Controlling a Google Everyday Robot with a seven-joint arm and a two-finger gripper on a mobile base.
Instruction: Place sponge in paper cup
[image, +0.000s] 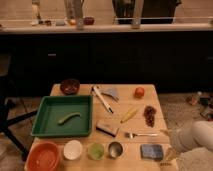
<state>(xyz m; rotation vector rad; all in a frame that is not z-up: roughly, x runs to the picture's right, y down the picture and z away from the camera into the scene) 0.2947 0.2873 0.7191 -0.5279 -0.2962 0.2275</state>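
Now you're reaching: the gripper (168, 145) hangs off the right edge of the table (131, 98), jaws wide and empty, beside the sponge (151, 151) at the front right corner. Next, grasp it and carry it along the front edge to the paper cup (73, 149).

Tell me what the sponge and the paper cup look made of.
The sponge: soft foam, it seems; a matte blue-grey pad with rounded corners. The paper cup: likely paper; plain white, dull, no shine. The gripper hangs open beside the sponge.
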